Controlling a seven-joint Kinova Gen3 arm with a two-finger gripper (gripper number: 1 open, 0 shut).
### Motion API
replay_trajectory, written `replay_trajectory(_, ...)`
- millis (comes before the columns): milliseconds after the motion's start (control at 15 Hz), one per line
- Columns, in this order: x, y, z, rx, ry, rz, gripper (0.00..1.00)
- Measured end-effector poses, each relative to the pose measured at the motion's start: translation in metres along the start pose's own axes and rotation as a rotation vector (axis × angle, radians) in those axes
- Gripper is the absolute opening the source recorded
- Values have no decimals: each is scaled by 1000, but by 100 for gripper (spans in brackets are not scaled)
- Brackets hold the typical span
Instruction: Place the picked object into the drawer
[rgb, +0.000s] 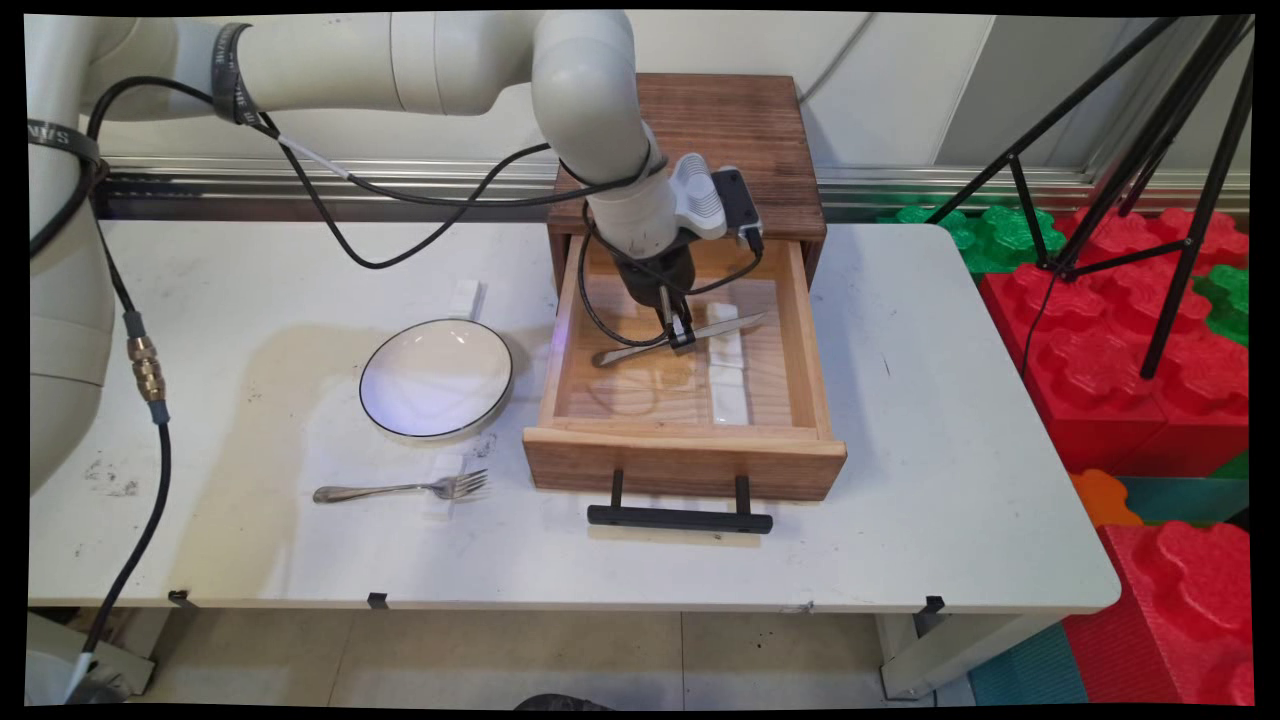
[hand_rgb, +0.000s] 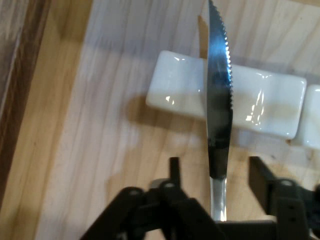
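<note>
I am working in what is looking like a robotics lab or test room, not a home. I am standing at a plain white table (rgb: 930, 420) that is sitting against a pale panelled wall (rgb: 900, 80). A black tripod (rgb: 1150, 140) is standing at the right. Big red and green foam blocks (rgb: 1150, 340), shaped like giant toy bricks, are lying stacked on the floor beside it. Black cables (rgb: 150, 470) are hanging from my arm. A lone wooden drawer box (rgb: 690, 300) is sitting staged on the tabletop.

Serrated knife (hand_rgb: 219, 105) across white rest (hand_rgb: 185, 85)
</note>
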Motion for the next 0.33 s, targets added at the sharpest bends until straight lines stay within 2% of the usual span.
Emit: replay_trajectory(333,-1,0,4,12,1,12,100)
